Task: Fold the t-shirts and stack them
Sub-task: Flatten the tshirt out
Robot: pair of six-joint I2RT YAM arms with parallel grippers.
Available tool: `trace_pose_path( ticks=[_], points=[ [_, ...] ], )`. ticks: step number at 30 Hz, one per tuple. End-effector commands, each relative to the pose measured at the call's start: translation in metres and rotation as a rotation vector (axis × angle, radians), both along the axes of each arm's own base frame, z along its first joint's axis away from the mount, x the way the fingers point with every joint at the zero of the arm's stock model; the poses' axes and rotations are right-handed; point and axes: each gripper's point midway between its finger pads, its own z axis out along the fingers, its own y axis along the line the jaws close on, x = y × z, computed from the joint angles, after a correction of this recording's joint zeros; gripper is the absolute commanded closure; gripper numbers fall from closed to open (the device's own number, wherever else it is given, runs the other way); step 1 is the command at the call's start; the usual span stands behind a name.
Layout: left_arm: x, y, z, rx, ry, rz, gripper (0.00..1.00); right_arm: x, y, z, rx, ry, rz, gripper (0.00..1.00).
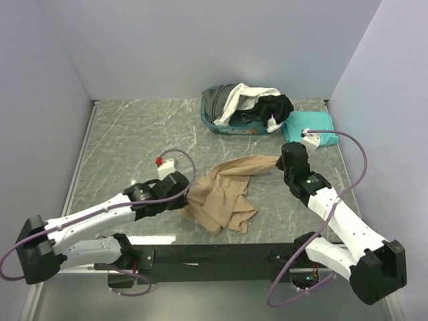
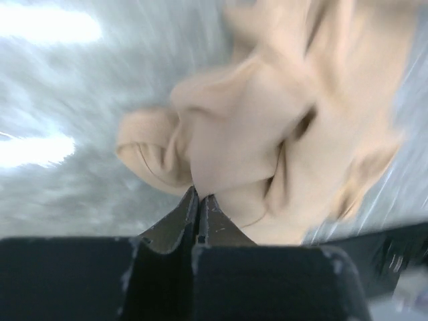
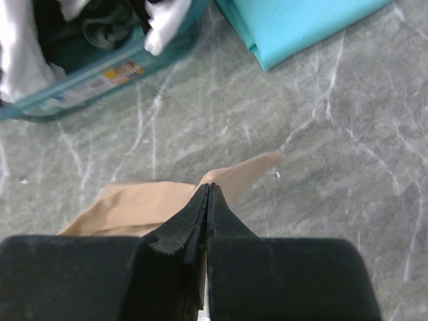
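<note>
A crumpled tan t-shirt (image 1: 224,190) lies bunched in the middle of the table. My left gripper (image 1: 189,192) is shut on its left edge; the left wrist view shows the tan cloth (image 2: 267,134) pinched at the fingertips. My right gripper (image 1: 279,164) is shut on the shirt's right corner (image 3: 234,179). A folded teal t-shirt (image 1: 309,128) lies at the back right, and also shows in the right wrist view (image 3: 294,23). White (image 1: 244,97), black (image 1: 274,107) and dark grey (image 1: 221,100) shirts are heaped in the basket.
A teal plastic basket (image 1: 221,126) stands at the back centre and also shows in the right wrist view (image 3: 80,83). White walls close the table on the left, back and right. A black rail (image 1: 214,253) runs along the near edge.
</note>
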Motion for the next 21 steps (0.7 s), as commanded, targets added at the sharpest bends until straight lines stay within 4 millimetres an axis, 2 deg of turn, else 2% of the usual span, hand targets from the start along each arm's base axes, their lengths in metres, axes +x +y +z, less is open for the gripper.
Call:
trace_pose_path(
  ticks=[1,2,3,5,6,8,9,10,11,12,13,14,15,16,17,18,20,21],
  points=[
    [0.042,0.049,0.073,0.080,-0.267,0.265,0.99,0.006,-0.007,0.054,0.017,-0.133,-0.025,1.00],
    [0.049,0.057,0.089,0.078,-0.316,0.322,0.99,0.006,-0.008,0.062,0.017,-0.147,-0.028,1.00],
    [0.062,0.072,0.121,0.077,-0.424,0.417,0.99,0.009,-0.007,0.082,0.019,-0.186,-0.017,1.00],
    [0.072,0.086,0.152,0.079,-0.510,0.492,0.99,0.009,-0.006,0.109,0.030,-0.247,-0.010,1.00],
    [0.078,0.089,0.180,0.054,-0.564,0.518,0.99,0.009,-0.008,0.132,0.027,-0.294,-0.005,1.00],
    [0.089,0.102,0.214,0.048,-0.642,0.581,0.99,0.006,-0.009,0.161,0.030,-0.357,-0.001,1.00],
    [0.093,0.107,0.239,0.055,-0.682,0.587,0.99,0.003,-0.012,0.184,0.020,-0.400,0.000,1.00],
    [0.095,0.118,0.254,0.068,-0.717,0.636,0.99,-0.001,-0.015,0.200,0.022,-0.438,0.000,1.00],
    [0.097,0.127,0.268,0.092,-0.742,0.660,0.99,-0.005,-0.017,0.225,0.032,-0.492,-0.002,1.00],
    [0.097,0.133,0.295,0.063,-0.777,0.692,0.99,-0.009,-0.019,0.237,0.015,-0.517,0.004,1.00],
    [0.095,0.140,0.310,0.058,-0.804,0.719,0.99,-0.014,-0.020,0.251,0.017,-0.551,0.011,1.00],
    [0.093,0.148,0.324,0.095,-0.830,0.721,0.99,-0.021,-0.022,0.274,0.026,-0.600,0.016,1.00],
    [0.090,0.152,0.355,0.017,-0.882,0.744,0.99,-0.026,-0.023,0.285,0.016,-0.622,0.026,1.00],
    [0.088,0.153,0.370,-0.002,-0.913,0.722,0.99,-0.032,-0.021,0.298,0.018,-0.653,0.054,1.00],
    [0.088,0.144,0.388,-0.054,-0.951,0.655,0.99,-0.038,-0.021,0.308,0.017,-0.670,0.068,1.00],
    [0.080,0.151,0.418,-0.087,-1.026,0.628,0.99,-0.050,-0.025,0.331,0.020,-0.719,0.075,1.00],
    [0.072,0.154,0.444,-0.109,-1.096,0.577,0.99,-0.062,-0.022,0.349,0.022,-0.758,0.119,1.00],
    [0.063,0.164,0.464,-0.143,-1.128,0.596,0.99,-0.076,-0.025,0.369,0.025,-0.807,0.132,1.00]
  ],
)
